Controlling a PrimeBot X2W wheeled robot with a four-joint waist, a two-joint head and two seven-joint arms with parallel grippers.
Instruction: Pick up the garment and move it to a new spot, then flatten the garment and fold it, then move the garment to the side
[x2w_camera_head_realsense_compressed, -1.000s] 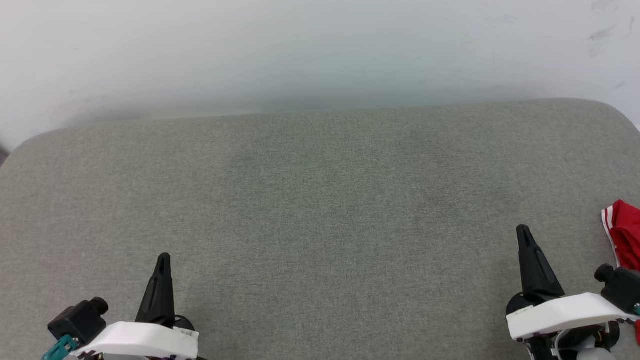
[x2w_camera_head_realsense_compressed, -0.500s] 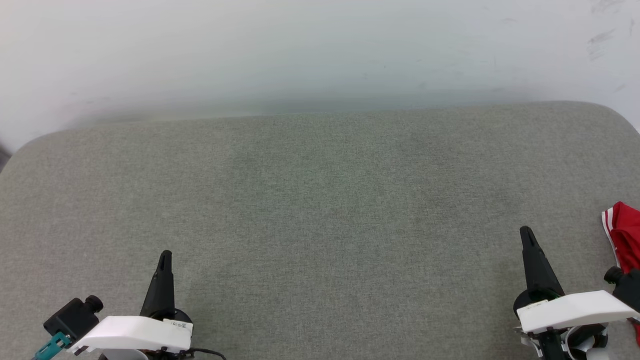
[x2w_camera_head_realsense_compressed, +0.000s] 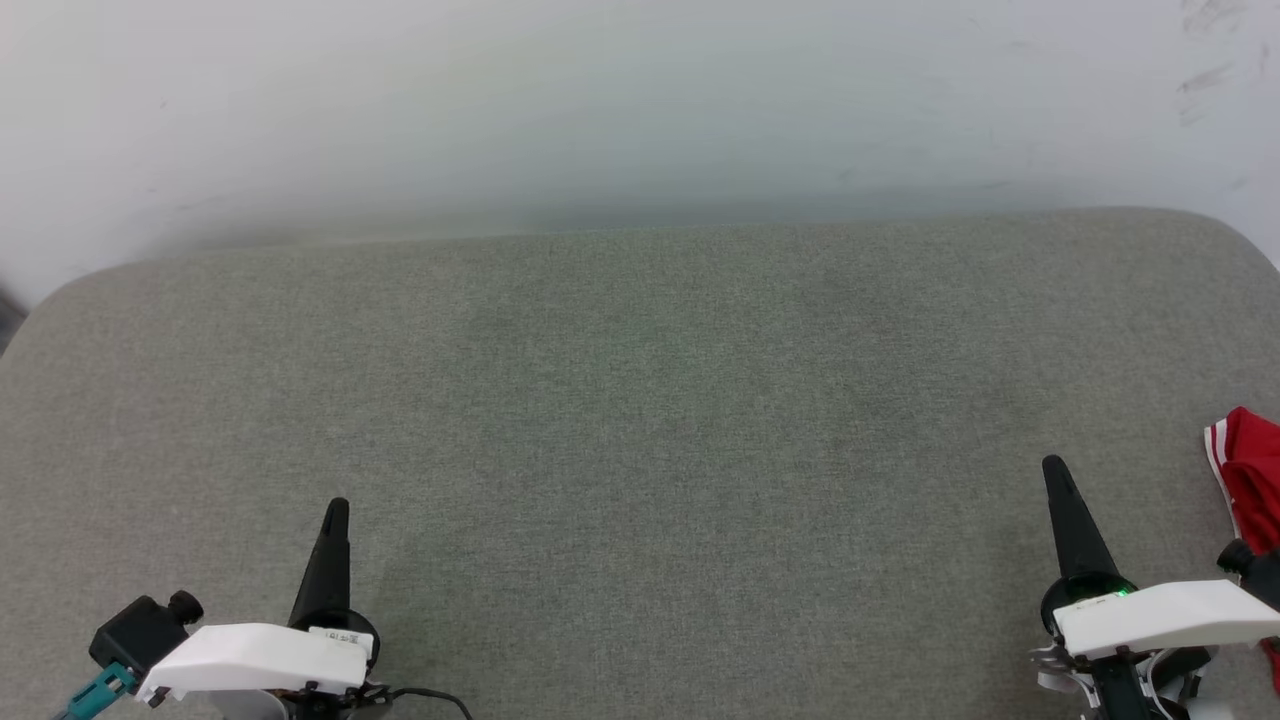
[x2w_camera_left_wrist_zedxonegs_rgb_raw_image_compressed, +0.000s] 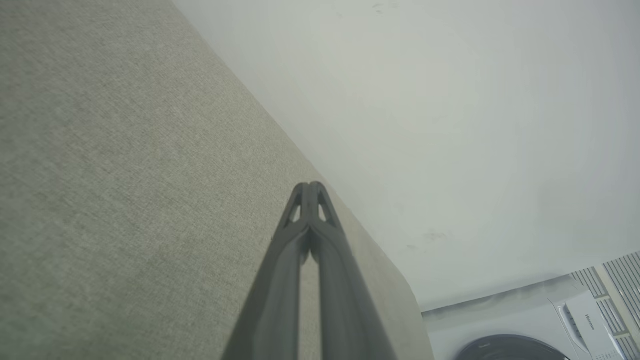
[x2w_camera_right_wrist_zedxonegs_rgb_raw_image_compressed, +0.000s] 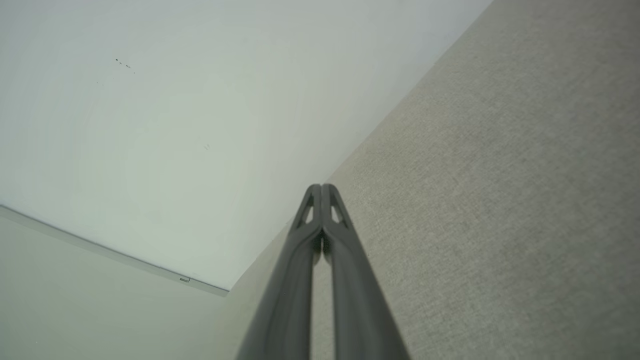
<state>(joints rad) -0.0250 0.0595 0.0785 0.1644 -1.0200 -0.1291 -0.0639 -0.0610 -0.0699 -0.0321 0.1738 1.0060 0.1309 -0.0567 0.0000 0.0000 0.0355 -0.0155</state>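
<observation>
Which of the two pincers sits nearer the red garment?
The right pincer, at the head view's lower right, beside the red garment at the right edge; the left pincer is far across the grey surface.

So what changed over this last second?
Very little. The right gripper edged slightly right, towards the red garment; the left gripper turned a touch more upright. The head view slid down slightly, so the camera moved. Nothing taken or released: both grippers stay shut and empty, the garment still at the right edge of the grey fabric surface.
</observation>
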